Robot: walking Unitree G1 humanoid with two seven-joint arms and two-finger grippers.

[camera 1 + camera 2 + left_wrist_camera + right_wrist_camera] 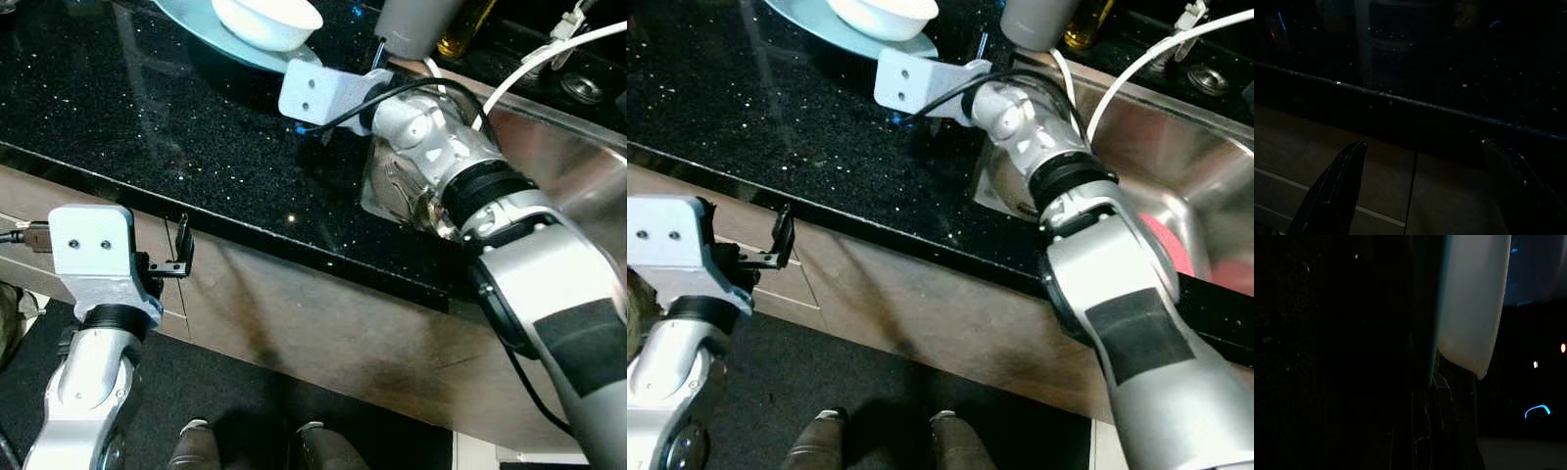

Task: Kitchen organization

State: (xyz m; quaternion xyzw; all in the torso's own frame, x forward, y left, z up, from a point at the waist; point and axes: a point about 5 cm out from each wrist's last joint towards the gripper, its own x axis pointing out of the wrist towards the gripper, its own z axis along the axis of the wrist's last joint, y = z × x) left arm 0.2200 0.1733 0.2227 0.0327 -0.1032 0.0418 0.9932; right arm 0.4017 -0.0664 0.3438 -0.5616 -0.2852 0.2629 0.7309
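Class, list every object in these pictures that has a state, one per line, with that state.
White ceramic bowl: upright, resting on the plate.
Pale teal round plate: held up off the black speckled counter.
Left gripper: open, below the counter edge.
Right gripper: fingers closed on the plate's rim.
Steel sink: open basin.

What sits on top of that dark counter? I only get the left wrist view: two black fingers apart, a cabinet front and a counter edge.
Observer: A white bowl on a light blue plate, held up over the far side of the counter.
Operator: Where is the other arm?
Observer: The right arm reaches across the counter; the right gripper is holding the plate's rim.
Operator: Anything beside the counter?
Observer: A steel sink on the robot's right, with something red in it.
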